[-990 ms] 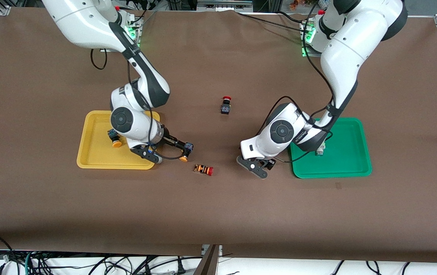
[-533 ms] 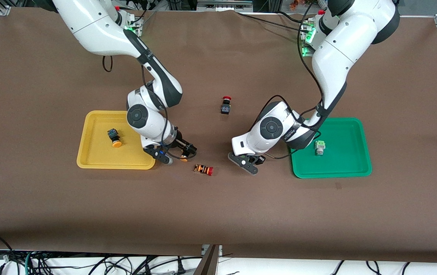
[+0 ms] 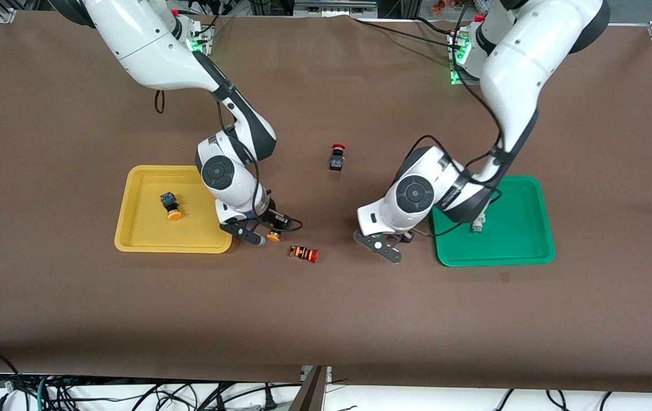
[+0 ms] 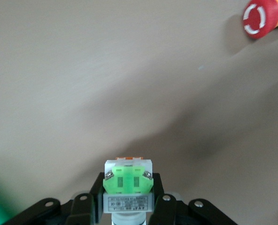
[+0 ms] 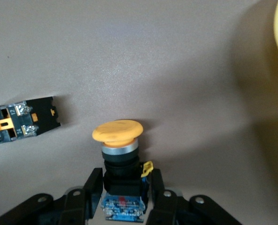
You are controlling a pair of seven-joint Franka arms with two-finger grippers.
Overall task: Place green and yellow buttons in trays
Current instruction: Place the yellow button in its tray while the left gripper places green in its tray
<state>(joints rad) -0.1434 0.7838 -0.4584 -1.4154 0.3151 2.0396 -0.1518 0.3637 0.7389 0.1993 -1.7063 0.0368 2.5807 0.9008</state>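
My right gripper (image 3: 271,231) is shut on a black-bodied button with a yellow cap (image 5: 118,132), low over the brown table beside the yellow tray (image 3: 143,242). Its fingers (image 5: 157,187) flank the button's body. Another yellow button (image 3: 170,206) lies in the yellow tray. My left gripper (image 3: 397,242) is shut on a pale button with a green face (image 4: 128,180), low over the table beside the green tray (image 3: 525,254). A second green button (image 3: 477,225) lies in the green tray, partly hidden by the left arm.
An orange-striped switch with a red cap (image 3: 303,253) lies on the table between the two grippers; it also shows in the right wrist view (image 5: 24,123) and the left wrist view (image 4: 262,18). A black switch with a red cap (image 3: 336,157) lies farther from the front camera.
The right arm has swung toward the table's middle and its gripper now stands steeper over the yellow button. The left gripper moved toward the striped switch, then back toward the green tray.
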